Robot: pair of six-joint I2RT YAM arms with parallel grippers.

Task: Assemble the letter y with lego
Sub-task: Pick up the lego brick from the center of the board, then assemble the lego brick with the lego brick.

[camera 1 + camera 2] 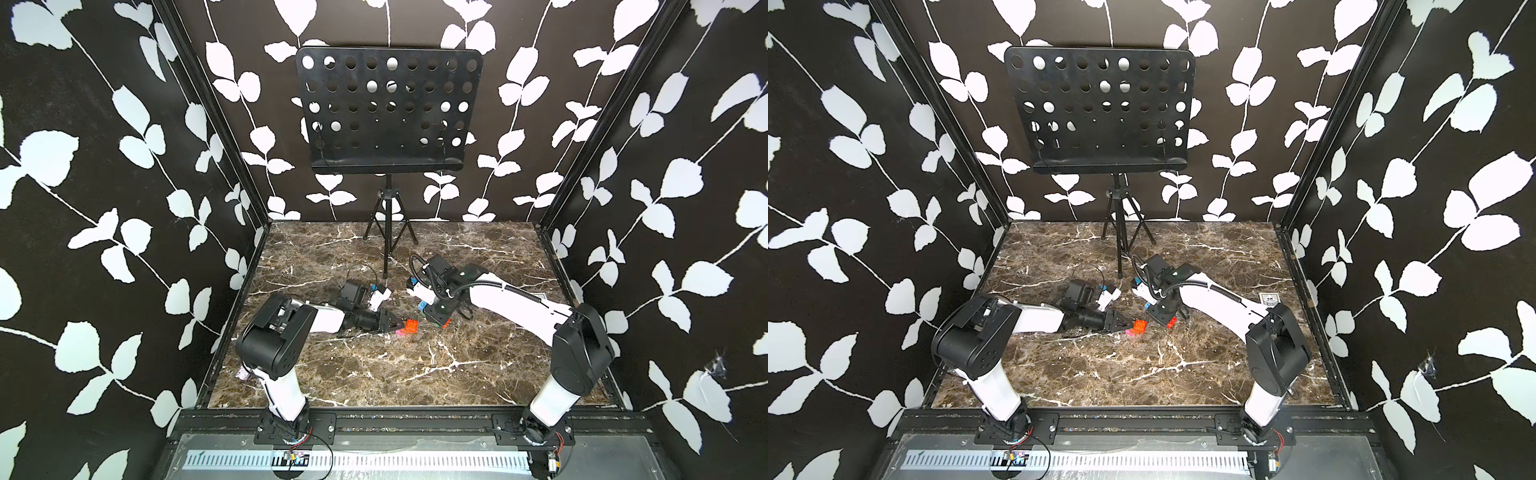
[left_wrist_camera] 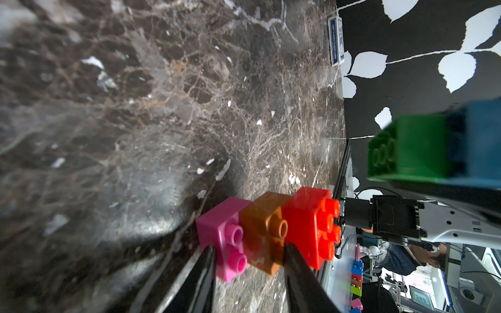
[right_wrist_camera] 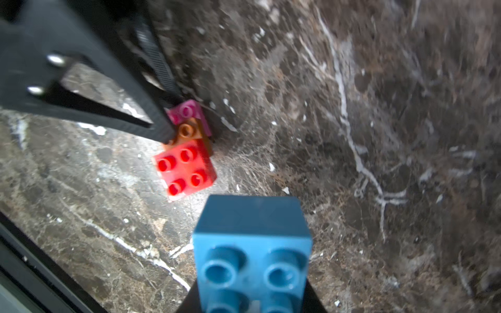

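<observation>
Roughly at the middle of the bench (image 1: pixel 374 374), glossy brown marble veined white, the left hand (image 1: pixel 397 328) pinches tight a stepped stem (image 2: pixel 260 225) of studded plastic cubes: pink, brown-orange, orange-red. Just beside its orange-red end, not touching, the right hand (image 1: pixel 435 314) is clamped on a studded blue brick (image 3: pixel 252 235) joined to a longer green bar (image 2: pixel 412 149).

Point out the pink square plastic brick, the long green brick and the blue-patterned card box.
pink square brick (image 2: pixel 215 227): left wrist view, smooth side.
long green brick (image 2: pixel 414 146): left wrist view, side face.
blue-patterned card box (image 2: pixel 335 40): left wrist view, printed face.
</observation>
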